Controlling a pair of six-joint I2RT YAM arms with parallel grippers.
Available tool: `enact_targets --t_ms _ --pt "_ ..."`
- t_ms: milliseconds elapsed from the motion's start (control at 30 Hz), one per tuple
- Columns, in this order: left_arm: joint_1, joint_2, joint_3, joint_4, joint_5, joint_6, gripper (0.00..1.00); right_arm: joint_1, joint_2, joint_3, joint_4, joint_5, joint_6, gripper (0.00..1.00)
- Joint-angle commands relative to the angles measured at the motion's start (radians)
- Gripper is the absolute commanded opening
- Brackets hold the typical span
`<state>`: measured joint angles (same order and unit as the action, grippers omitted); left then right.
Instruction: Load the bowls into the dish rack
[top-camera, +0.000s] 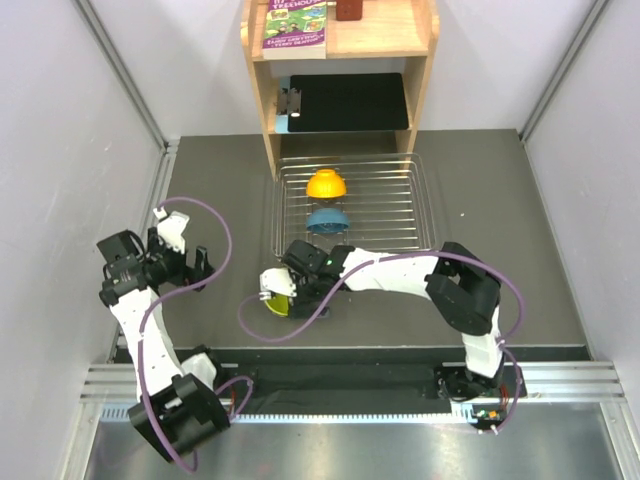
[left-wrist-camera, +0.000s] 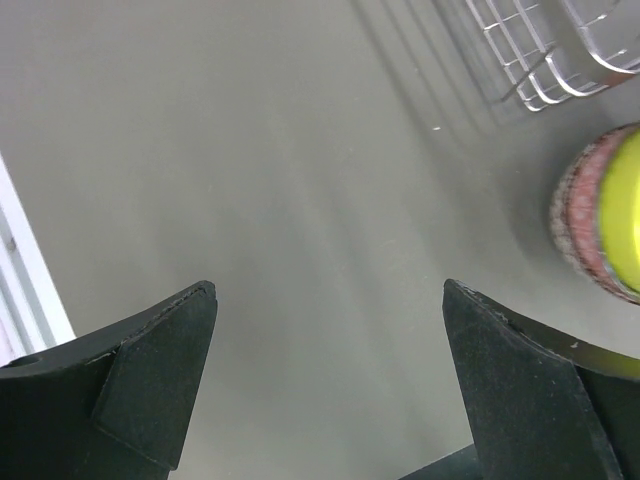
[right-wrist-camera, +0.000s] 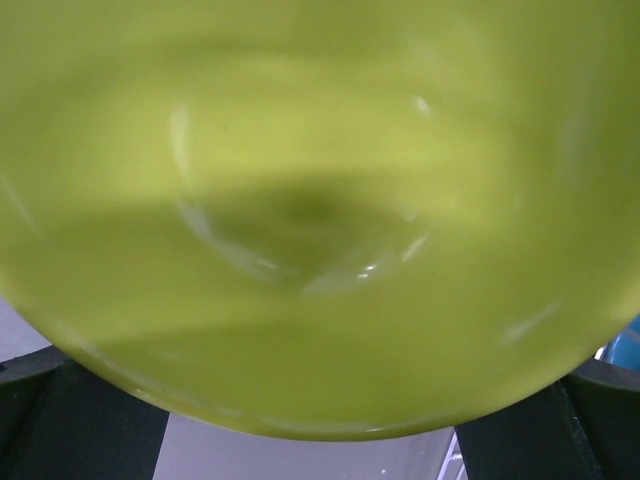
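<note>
The lime-green bowl (right-wrist-camera: 320, 200) sits right under the right wrist camera and fills almost the whole view. The right fingers (right-wrist-camera: 80, 420) are spread wide, one at each lower corner beside its rim; whether they touch it cannot be told.

The dark surface (top-camera: 220, 200) carries everything. At its far edge stands the wooden shelf unit (top-camera: 268, 100), and just in front of it lies the dish rack (top-camera: 425, 200). The right arm (top-camera: 400, 270) reaches leftward along the rack's near side. The left arm (top-camera: 135, 290) is raised at the left, well apart from the rack, and the left fingers (left-wrist-camera: 150, 390) are wide apart over bare surface.

In the rack, the orange bowl (top-camera: 326, 184) and the blue bowl (top-camera: 327, 221) stand one behind the other. The lime-green bowl rests inside the pinkish patterned bowl (left-wrist-camera: 575, 215), on the surface near the rack's front left corner.
</note>
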<state>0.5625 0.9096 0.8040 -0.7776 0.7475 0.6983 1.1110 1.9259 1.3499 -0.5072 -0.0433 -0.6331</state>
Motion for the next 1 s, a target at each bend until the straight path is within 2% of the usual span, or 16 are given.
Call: enact_targets --t_ms 0,433,633,967 --pt "0.013 -0.028 0.027 -0.035 0.082 0.053 0.99 0.027 0.036 0.095 0.061 0.014 0.052 1.00" --pt "0.013 -0.092 0.015 -0.084 0.085 0.081 0.99 0.052 0.163 0.290 0.044 0.028 0.199 1.00" --pt "0.023 -0.109 0.020 -0.051 0.082 0.018 0.99 0.055 0.220 0.376 0.052 0.022 0.245 1.00" --pt "0.046 -0.158 0.015 0.123 -0.011 -0.180 0.99 0.058 0.251 0.380 0.133 0.039 0.338 1.00"
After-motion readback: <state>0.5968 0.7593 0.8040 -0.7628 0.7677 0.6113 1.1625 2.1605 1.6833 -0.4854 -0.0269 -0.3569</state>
